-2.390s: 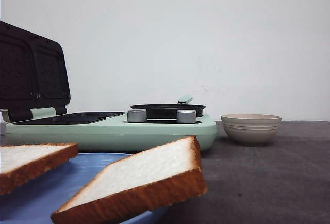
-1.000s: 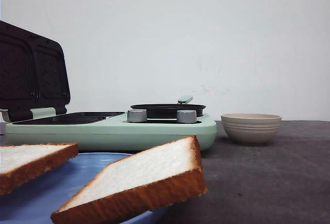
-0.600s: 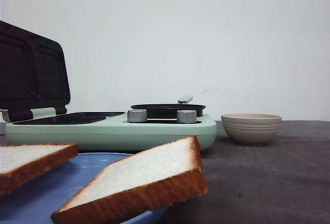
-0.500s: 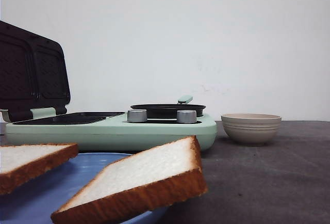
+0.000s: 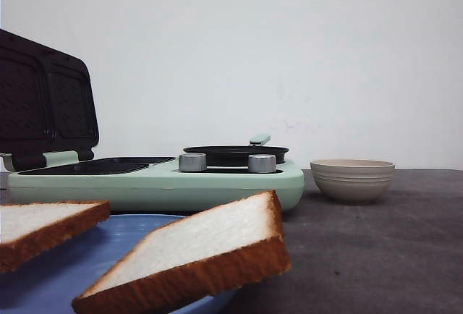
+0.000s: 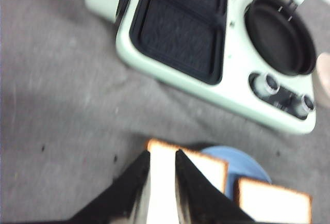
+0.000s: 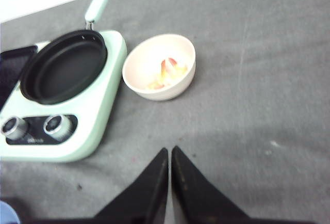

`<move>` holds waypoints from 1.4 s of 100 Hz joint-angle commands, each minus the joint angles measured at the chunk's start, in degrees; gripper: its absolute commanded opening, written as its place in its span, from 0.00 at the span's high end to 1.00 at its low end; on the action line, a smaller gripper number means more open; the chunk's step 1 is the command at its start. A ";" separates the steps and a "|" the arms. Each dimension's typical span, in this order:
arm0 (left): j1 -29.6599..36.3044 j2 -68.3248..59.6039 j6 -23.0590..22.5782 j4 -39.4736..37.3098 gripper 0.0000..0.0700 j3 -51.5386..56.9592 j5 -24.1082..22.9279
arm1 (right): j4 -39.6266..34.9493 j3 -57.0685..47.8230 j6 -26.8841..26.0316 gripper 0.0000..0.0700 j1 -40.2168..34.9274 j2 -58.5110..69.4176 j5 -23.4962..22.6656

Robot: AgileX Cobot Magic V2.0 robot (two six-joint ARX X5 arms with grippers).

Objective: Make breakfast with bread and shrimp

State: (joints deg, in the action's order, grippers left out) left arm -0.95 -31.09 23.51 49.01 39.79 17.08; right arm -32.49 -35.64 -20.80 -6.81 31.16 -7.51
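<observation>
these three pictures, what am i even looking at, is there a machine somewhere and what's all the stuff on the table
This is a two-armed robot at a table, seen by three cameras at one moment. One camera looks forward, low over the table. The other two ride on the wrists, so the dark points at their lower edge are the fingers.

The left hand hangs above one of two bread slices on a blue plate, its fingers slightly apart and holding nothing. The right hand is shut and empty above the grey table.

Behind the plate stands a mint-green breakfast maker, lid up, with a small black pan on it. Beside it, a beige bowl holds pinkish pieces, likely the shrimp.
</observation>
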 commanded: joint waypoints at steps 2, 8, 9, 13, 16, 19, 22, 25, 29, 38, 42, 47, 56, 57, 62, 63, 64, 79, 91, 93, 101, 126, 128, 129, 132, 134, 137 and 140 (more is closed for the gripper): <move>-0.04 -0.33 -0.87 1.46 0.93 0.74 0.35 | -0.07 -0.96 0.83 1.00 -0.24 0.17 -0.24; -0.04 -0.42 -0.94 3.08 0.78 0.55 0.39 | -0.22 -0.96 0.81 1.00 -0.24 0.17 -1.09; -0.04 -0.46 -0.92 3.37 0.75 0.48 0.46 | -0.22 -0.96 0.83 1.00 -0.24 0.17 -1.38; -0.04 -0.76 -0.83 4.15 0.63 0.11 0.85 | -0.20 -0.96 0.81 1.00 -0.24 0.17 -2.51; -0.04 -1.01 -0.63 4.68 0.56 -0.33 1.01 | -0.15 -0.96 0.81 1.00 -0.24 0.17 -3.43; -0.04 -1.33 -0.37 5.07 0.53 -0.87 1.09 | -0.15 -0.96 0.81 0.99 -0.24 0.17 -4.17; -0.04 -1.73 -0.26 5.25 0.51 -1.57 1.25 | -0.15 -0.96 0.81 0.99 -0.24 0.17 -4.81; -0.04 -2.16 -0.22 5.22 0.49 -2.38 1.49 | -0.15 -0.96 0.76 1.00 -0.24 0.17 -4.96; -0.04 -2.84 -0.07 5.07 0.49 -3.58 2.23 | -0.15 -0.96 0.66 0.99 -0.26 0.17 -5.05; 0.04 -4.76 0.57 4.02 0.49 -6.58 6.56 | -0.15 -0.96 0.63 0.99 -0.28 0.17 -6.05; 0.17 -5.73 0.94 3.80 0.49 -7.87 7.87 | -0.15 -0.96 0.63 0.99 -0.28 0.15 -6.27; 0.35 -7.10 2.14 3.19 0.47 -8.96 9.29 | -0.15 -0.96 0.61 0.99 -0.31 0.15 -6.67; 0.83 -8.96 2.43 2.45 0.43 -9.62 10.43 | -0.15 -0.96 0.59 0.99 -0.31 0.15 -7.78; 0.87 -9.14 2.47 2.43 0.43 -9.62 10.40 | -0.15 -0.96 0.55 0.99 -0.31 0.15 -7.78; 1.09 -9.84 2.51 2.34 0.43 -9.62 10.43 | -0.15 -0.96 0.37 0.99 -0.35 0.15 -7.80; 1.14 -9.94 2.51 2.29 0.43 -9.62 10.40 | -0.15 -0.96 0.37 0.99 -0.35 0.15 -7.80; 1.16 -10.08 2.51 2.27 0.43 -9.62 10.40 | -0.15 -0.96 0.37 0.99 -0.35 0.15 -7.80; 1.57 -11.56 2.69 1.64 0.43 -9.62 9.75 | -0.15 -0.96 0.37 0.99 -0.35 0.15 -7.80; 1.90 -12.66 2.82 0.42 0.43 -9.64 9.29 | -0.15 -0.96 0.37 0.99 -0.35 0.15 -7.78; 1.97 -12.85 2.91 0.17 0.43 -9.64 9.16 | -0.13 -0.96 0.37 0.99 -0.35 0.15 -7.78; 2.36 -13.79 3.15 -0.79 0.43 -9.64 8.39 | -0.11 -0.96 0.37 0.99 -0.35 0.15 -7.78; 4.39 -18.34 3.02 -2.93 0.43 -9.64 8.00 | 0.15 -0.96 0.37 0.99 -0.35 0.15 -7.78; 4.59 -18.78 2.95 -3.17 0.43 -9.64 7.91 | 0.22 -0.96 0.37 0.99 -0.35 0.15 -7.78; 4.70 -19.02 2.93 -3.30 0.43 -9.64 7.91 | 0.22 -0.96 0.37 0.99 -0.35 0.15 -7.78; 4.96 -19.67 2.86 -3.76 0.43 -9.64 7.91 | 0.24 -0.96 0.37 0.99 -0.35 0.15 -7.78; 5.14 -20.09 2.71 -4.07 0.43 -9.64 7.91 | 0.24 -0.96 0.37 0.99 -0.35 0.15 -7.78; 5.33 -20.74 2.64 -4.48 0.43 -9.64 7.91 | 0.24 -0.96 0.37 0.99 -0.35 0.15 -7.78; 5.51 -21.40 2.51 -4.85 0.43 -9.64 7.91 | 0.24 -0.96 0.37 0.99 -0.35 0.15 -7.78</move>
State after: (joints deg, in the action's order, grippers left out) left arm 4.21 -51.09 26.37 45.10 29.69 25.23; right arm -32.86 -35.64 -20.82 -7.03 31.16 -15.20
